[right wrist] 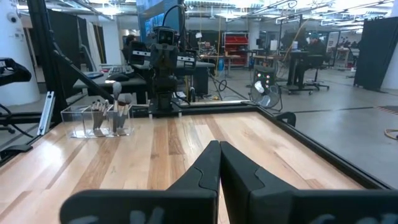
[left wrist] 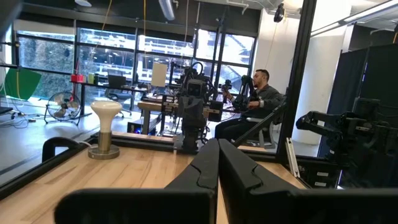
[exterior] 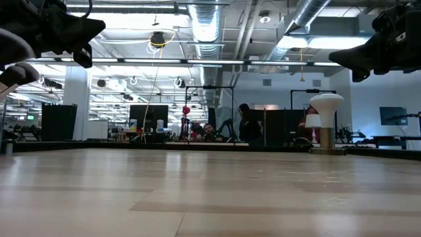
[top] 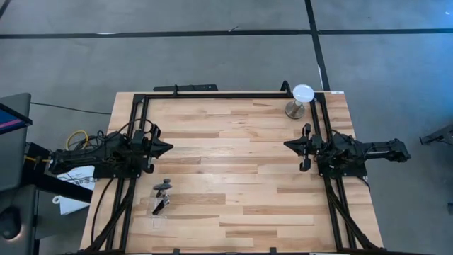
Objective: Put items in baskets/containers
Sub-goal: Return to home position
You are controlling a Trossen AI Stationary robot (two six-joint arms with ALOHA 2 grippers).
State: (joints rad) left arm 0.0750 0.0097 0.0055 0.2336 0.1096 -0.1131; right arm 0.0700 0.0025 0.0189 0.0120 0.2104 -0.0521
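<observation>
Fingers first, from above: the left fingers (top: pixel 165 147) are pressed together on nothing, just in from the left edge of the desk (top: pixel 233 191). The right fingers (top: pixel 290 145) mirror them at the right edge, clenched and empty too. Both arms are folded low and aim at each other across the wood. The clear tray (top: pixel 166 212) lies by the left edge, toward the corner away from the white disc (top: pixel 303 93). Its long axis runs along that edge, and the brushes (top: pixel 162 186) are in it. The left arm is much the nearer; the right arm is well apart.

Low view: both arms hang at the top corners, off the wood. The tray doesn't show.

Left wrist view: the fingers meet tip to tip, looking across at the right arm. A person (left wrist: pixel 256 99) sits beyond the desk.

Right wrist view: fingers closed again, and far across the desk is the tray (right wrist: pixel 78 121) beside the left arm, brushes (right wrist: pixel 99 112) standing heads up. I spot no loose brush, so I'd call the loading done and both arms parked.
</observation>
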